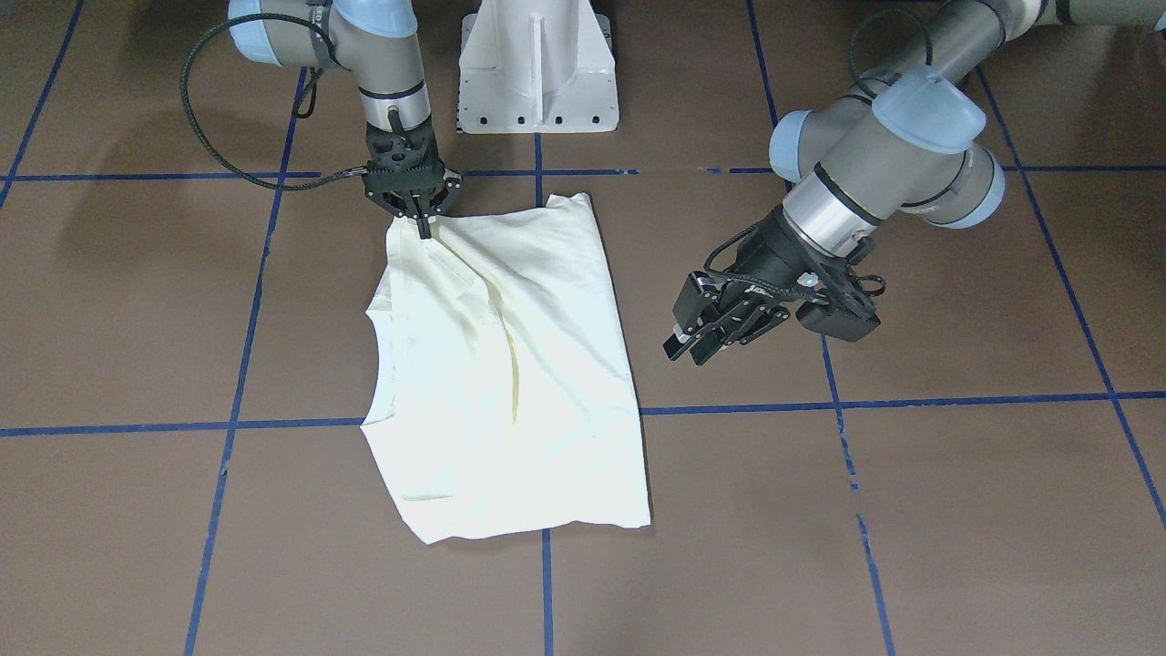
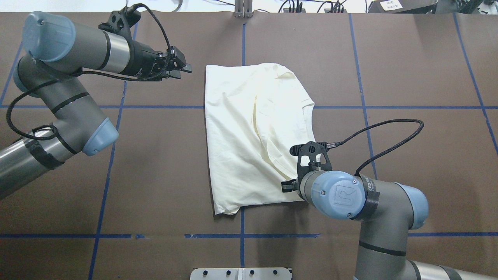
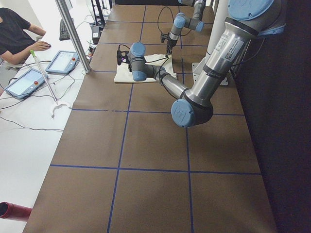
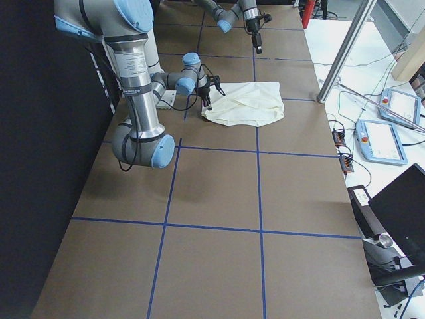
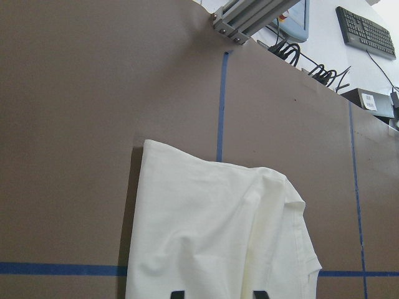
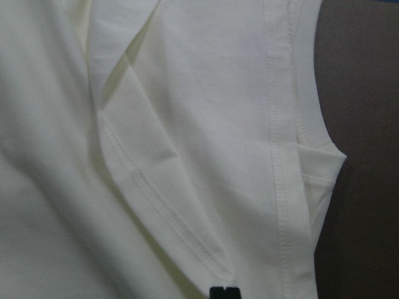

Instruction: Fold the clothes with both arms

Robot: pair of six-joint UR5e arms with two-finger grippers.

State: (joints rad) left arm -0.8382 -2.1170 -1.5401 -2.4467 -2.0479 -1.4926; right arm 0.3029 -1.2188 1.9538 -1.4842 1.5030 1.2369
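Observation:
The clothes are one pale cream shirt (image 1: 519, 364) (image 2: 241, 136), folded in half lengthwise and lying plain side up on the brown table, with creases running toward one corner. My right gripper (image 1: 424, 224) (image 2: 287, 186) is shut on that near corner of the shirt. The right wrist view is filled by the shirt (image 6: 187, 124), with seams and a fold right at the fingertips. My left gripper (image 1: 688, 351) (image 2: 186, 68) hovers open beside the shirt's far long edge, holding nothing. The left wrist view looks down on the shirt (image 5: 212, 237) from a distance.
The white pedestal (image 1: 537, 64) stands at the table's robot side. Blue tape lines (image 2: 155, 106) grid the brown tabletop. Past the far edge are a metal post (image 3: 73, 34), tablets (image 4: 382, 139) and a seated person (image 3: 14, 34).

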